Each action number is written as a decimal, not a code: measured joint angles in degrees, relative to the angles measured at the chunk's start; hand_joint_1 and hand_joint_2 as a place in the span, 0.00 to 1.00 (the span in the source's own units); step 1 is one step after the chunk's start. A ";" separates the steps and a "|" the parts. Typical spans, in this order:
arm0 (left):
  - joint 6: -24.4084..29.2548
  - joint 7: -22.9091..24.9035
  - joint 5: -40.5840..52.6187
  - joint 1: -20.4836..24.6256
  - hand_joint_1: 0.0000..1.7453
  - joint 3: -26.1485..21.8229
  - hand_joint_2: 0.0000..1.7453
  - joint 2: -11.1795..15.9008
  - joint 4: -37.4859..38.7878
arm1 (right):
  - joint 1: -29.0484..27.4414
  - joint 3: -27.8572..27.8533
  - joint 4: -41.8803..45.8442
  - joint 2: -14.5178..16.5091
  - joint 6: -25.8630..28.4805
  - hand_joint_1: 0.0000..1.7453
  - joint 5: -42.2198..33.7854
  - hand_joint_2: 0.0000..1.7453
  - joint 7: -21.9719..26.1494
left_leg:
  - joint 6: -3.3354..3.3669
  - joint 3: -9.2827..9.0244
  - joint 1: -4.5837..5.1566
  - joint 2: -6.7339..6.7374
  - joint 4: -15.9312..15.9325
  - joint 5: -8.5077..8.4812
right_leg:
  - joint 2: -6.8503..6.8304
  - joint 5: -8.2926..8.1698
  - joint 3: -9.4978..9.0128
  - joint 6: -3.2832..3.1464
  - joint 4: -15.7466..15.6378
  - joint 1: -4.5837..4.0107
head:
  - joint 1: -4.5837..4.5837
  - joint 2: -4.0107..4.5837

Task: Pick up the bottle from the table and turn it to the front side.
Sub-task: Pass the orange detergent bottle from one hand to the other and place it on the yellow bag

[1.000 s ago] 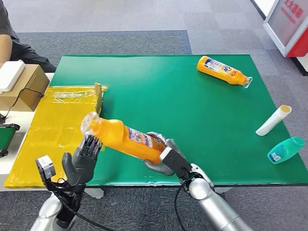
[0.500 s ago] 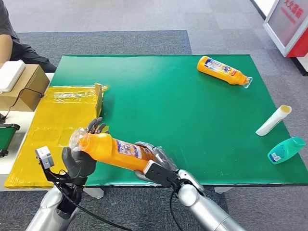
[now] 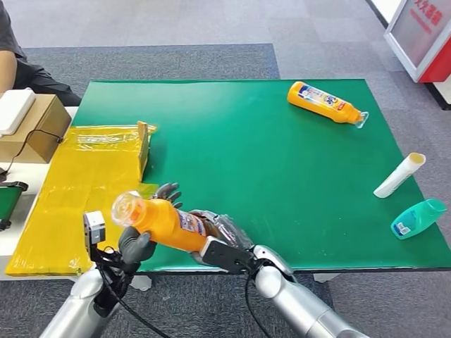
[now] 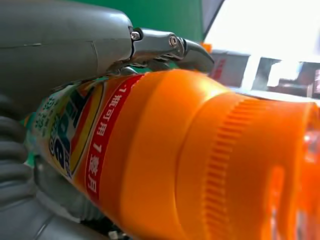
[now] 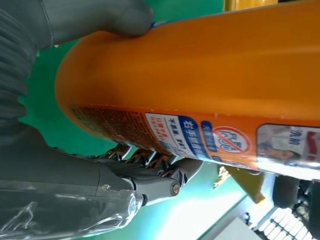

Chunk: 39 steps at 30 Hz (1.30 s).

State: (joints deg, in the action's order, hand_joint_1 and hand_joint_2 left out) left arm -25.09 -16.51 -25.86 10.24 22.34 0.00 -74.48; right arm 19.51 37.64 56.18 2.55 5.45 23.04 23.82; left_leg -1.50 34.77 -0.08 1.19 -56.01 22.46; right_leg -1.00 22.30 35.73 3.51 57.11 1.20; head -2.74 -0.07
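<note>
Bottle: orange bottle (image 3: 162,220) held off the green mat (image 3: 255,141) near its front edge, lying nearly level, clear cap end toward the robot's left. Label partly visible on its upper side in head view.
Right hand: right hand (image 3: 215,236) grips the base end; thumb on one side, fingers (image 5: 158,172) wrapped under the body, seen in the right wrist view.
Left hand: left hand (image 3: 141,236) closed around the neck end; thumb below, fingertips (image 3: 169,190) showing past the far side. Left wrist view has the ribbed orange shoulder (image 4: 226,160) close up.
Mat, other items: second orange bottle (image 3: 325,103) lying at far right; white tube (image 3: 399,175) and teal bottle (image 3: 419,217) lying near the right edge, just apart.
Left of mat: yellow sheet (image 3: 79,190); cardboard box (image 3: 37,127) beyond it.
Person: arm (image 3: 8,67) at far left.
</note>
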 joint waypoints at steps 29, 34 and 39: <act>5.80 -2.45 10.60 1.38 0.00 3.35 1.00 3.45 3.17 | 3.72 0.09 -1.54 0.38 2.32 1.00 1.32 1.00 -1.00 | 0.03 0.03 0.00 -0.04 0.00 -0.03 | -0.05 -0.02 -0.02 0.03 0.00 0.00 | -0.01 0.00; 11.32 -4.97 14.72 0.61 0.00 3.34 1.00 2.74 2.31 | 3.73 0.17 -1.54 0.38 2.49 1.00 1.63 1.00 -1.61 | 0.03 0.03 0.00 -0.03 0.00 -0.03 | -0.05 -0.02 -0.01 0.03 0.00 0.00 | -0.01 0.00; 17.67 -7.52 16.65 -0.83 0.00 2.89 1.00 1.39 -0.11 | 3.61 0.05 -1.64 0.38 2.52 1.00 1.50 1.00 -2.08 | 0.03 0.03 0.00 -0.03 0.00 -0.03 | -0.04 -0.02 0.01 0.03 0.00 0.00 | -0.01 0.00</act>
State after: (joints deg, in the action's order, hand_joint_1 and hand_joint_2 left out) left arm -7.42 -24.03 -9.21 9.41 25.23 1.39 -74.59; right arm 23.13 37.70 54.54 2.93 7.97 24.55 21.75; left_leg -1.47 34.80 -0.09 1.17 -56.01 22.43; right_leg -1.04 22.28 35.74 3.53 57.11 1.20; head -2.74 -0.07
